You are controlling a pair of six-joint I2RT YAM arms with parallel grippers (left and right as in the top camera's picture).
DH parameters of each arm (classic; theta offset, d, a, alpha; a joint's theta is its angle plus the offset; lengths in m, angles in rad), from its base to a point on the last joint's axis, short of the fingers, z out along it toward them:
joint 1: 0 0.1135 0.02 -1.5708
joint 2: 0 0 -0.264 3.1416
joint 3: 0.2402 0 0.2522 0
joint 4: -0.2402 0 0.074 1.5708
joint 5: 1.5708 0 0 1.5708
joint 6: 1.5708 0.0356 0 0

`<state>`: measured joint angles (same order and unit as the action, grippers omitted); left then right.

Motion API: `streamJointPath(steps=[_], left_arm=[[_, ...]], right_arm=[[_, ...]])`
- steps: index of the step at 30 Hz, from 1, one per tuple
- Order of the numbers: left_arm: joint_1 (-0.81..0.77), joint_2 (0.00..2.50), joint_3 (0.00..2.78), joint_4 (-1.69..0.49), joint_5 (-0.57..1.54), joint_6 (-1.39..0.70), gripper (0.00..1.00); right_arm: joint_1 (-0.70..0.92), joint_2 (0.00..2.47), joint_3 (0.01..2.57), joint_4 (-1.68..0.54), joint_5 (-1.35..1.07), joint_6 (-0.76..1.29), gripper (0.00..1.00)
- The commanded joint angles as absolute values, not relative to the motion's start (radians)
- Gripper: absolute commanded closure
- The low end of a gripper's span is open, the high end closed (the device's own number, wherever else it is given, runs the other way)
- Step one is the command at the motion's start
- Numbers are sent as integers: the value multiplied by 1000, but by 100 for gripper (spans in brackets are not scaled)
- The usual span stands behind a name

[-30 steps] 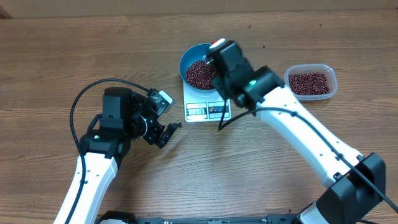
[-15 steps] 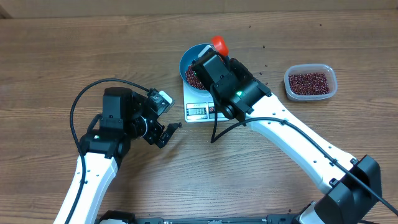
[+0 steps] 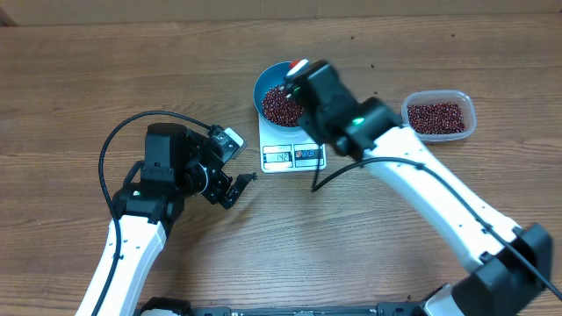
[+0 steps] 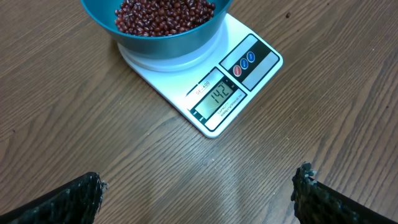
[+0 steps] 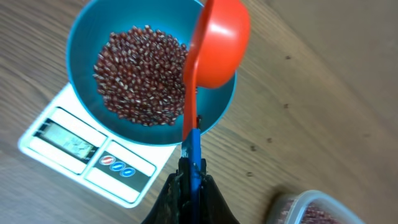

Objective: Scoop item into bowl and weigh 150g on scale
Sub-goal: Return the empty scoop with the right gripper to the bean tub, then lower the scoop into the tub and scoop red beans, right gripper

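The blue bowl (image 3: 266, 82) stands on the white scale (image 3: 294, 156) with a heap of dark red beans (image 3: 281, 105) in it. My right gripper (image 5: 191, 168) is shut on the blue handle of an orange-red scoop (image 5: 217, 43). The scoop is turned on its side over the bowl's (image 5: 87, 43) right rim, above the beans (image 5: 143, 74). No beans show in the scoop. My left gripper (image 4: 199, 186) stands open over bare wood, in front of the scale (image 4: 186, 87), whose display reads 142. The bowl (image 4: 168, 40) fills the top of that view.
A clear plastic tub (image 3: 438, 116) of more beans sits right of the scale, and its corner (image 5: 311, 208) shows in the right wrist view. A few stray beans (image 3: 371, 66) lie on the wood right of the bowl. My left arm's black cable (image 3: 132, 123) loops over the table.
My right wrist twisted over the bowl and came back toward the right, and the scoop rolled with it at the far rim. The left arm has not moved.
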<state>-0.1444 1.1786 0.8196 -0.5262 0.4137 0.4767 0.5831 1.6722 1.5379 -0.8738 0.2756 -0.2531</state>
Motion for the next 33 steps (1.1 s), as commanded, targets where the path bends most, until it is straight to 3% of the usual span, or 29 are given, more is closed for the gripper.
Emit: streamJointPath(steps=[1,6,12,15,23,33], left_arm=[[-145,1178,820,-524,411,467,0],[-145,1178,820,-524,411,467,0],[-145,1178,820,-524,411,467,0],[-145,1178,820,-524,411,467,0],[-145,1178,820,-524,411,467,0],[-145,1178,820,-524,411,467,0]], right_arm=[[475,1559,1573,-883,32,-231,96],[243,1465,1573,-960,-179,-207,96],[-32,1474,1572,-1113,-89,-203,96],[-93,1527,1572,-1159,-44,-218,96],[-108,1694,1572,-1234,100,-217,96],[-108,1821,1571,-1205,104,-214,96]])
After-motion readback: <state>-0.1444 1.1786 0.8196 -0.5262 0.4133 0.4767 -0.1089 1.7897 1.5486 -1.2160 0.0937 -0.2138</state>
